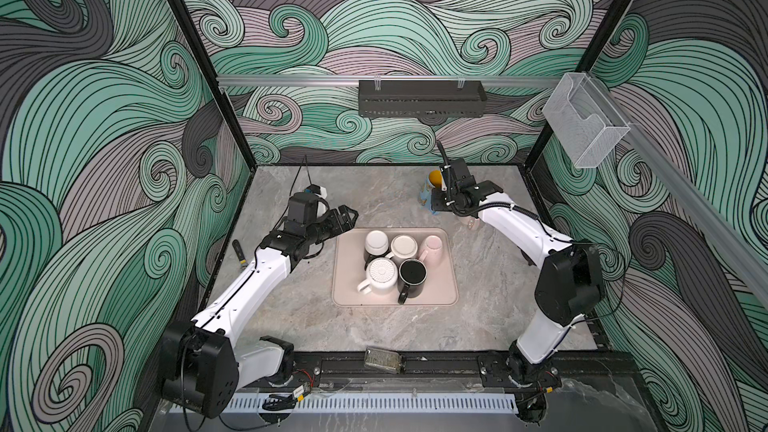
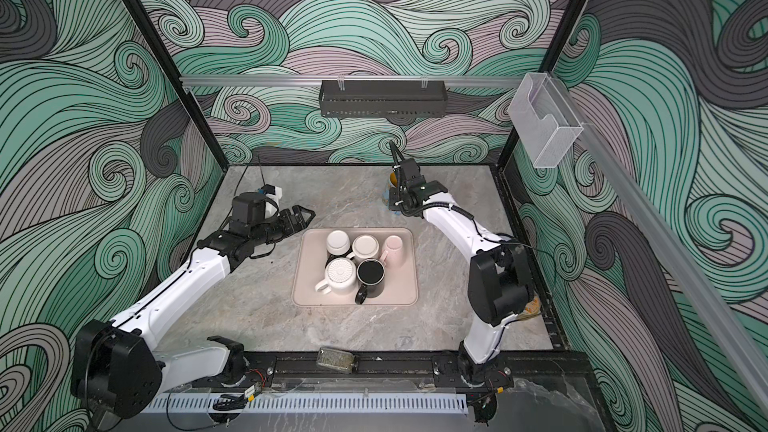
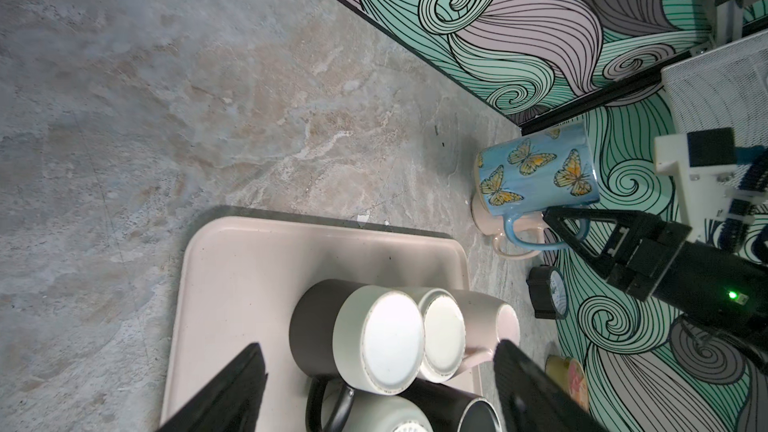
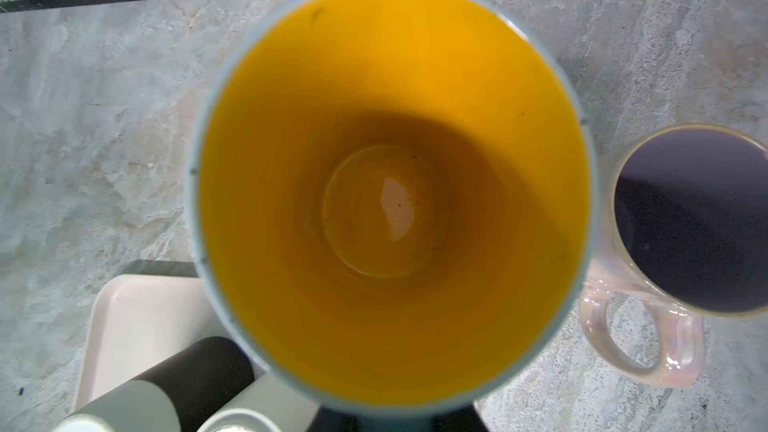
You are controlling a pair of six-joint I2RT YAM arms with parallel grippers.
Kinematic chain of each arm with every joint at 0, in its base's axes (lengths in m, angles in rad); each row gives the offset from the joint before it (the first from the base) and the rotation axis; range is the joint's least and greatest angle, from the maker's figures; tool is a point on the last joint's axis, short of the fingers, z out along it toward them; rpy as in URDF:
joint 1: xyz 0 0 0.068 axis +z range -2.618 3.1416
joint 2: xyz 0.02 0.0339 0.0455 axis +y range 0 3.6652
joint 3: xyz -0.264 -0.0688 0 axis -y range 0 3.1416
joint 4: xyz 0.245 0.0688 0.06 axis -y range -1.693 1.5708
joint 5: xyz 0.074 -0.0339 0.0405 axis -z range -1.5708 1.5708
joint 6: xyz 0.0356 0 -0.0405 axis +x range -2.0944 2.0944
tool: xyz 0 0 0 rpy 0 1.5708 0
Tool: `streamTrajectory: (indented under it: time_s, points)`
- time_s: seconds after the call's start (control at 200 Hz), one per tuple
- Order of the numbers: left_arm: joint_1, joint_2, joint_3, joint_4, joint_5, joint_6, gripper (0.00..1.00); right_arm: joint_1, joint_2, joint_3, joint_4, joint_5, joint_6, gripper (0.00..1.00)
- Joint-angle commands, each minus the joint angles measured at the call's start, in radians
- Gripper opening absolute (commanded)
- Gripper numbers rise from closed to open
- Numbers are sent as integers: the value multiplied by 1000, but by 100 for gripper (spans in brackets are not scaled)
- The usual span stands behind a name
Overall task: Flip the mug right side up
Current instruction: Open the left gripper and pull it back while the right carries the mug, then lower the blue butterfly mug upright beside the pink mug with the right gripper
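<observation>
Far right of the table [image 1: 291, 305], near the back wall: the butterfly mug [image 1: 432, 182] hangs mouth up, its yellow inside showing in both top views [image 2: 392, 179].
- The right wrist view looks straight down into that yellow inside [image 4: 395, 184], with the handle at the bottom edge of the picture.
- In the left wrist view the blue side with orange butterflies [image 3: 536, 172] leans slightly.
- Its base hangs clear of the table.

Right end effector [image 3: 550, 218]: clenched on the butterfly mug's blue handle. One black finger crosses the handle loop.

Pearly pink mug [image 4: 685, 222]: upright on the table just beside the butterfly mug, dark inside, handle turned toward the robot's side. In the left wrist view [image 3: 498, 230] it is partly hidden behind the blue one.

Tray [image 1: 345, 284]: pale pink, mid-table, between the two arms. It carries five mugs packed together.
- The white ribbed mug [image 1: 381, 274] is base up with its handle out.
- The cream mug [image 1: 404, 248] is also base up.
- The black mug [image 1: 412, 275] is mouth up.

Left end effector [image 1: 349, 218]: released, jaws wide apart and holding nothing. It hovers just off the tray's far left corner. In its own wrist view both fingers [image 3: 232, 392] frame the tray mugs.
</observation>
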Motion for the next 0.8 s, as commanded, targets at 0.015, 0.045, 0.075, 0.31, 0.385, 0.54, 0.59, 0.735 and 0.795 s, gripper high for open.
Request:
streamTrajectory:
  time_s: [0.015,0.045,0.075,0.31,0.385,0.54,0.59,0.735,0.795]
  points:
    - [-30,2,16,4,-25,34,88,-11,1,46,53,71,-53,0]
    - [-35,2,16,9,-24,35,88,-14,3,46,53,69,-59,0]
    - [-38,2,12,15,-25,35,87,-19,6,45,53,65,-62,0]
    - [-60,7,-5,41,-21,34,86,-42,35,32,52,81,-90,0]
    - [-62,6,-11,43,-22,34,86,-48,42,26,54,91,-93,0]
    - [-66,-2,-22,48,-31,34,87,-55,67,26,53,102,-103,0]
    - [-67,1,-23,48,-31,35,87,-61,76,26,53,101,-100,0]
    - [-71,7,-22,48,-26,35,87,-71,92,16,71,103,-93,0]
    - [-70,6,-27,51,-30,29,87,-73,95,8,82,101,-92,0]
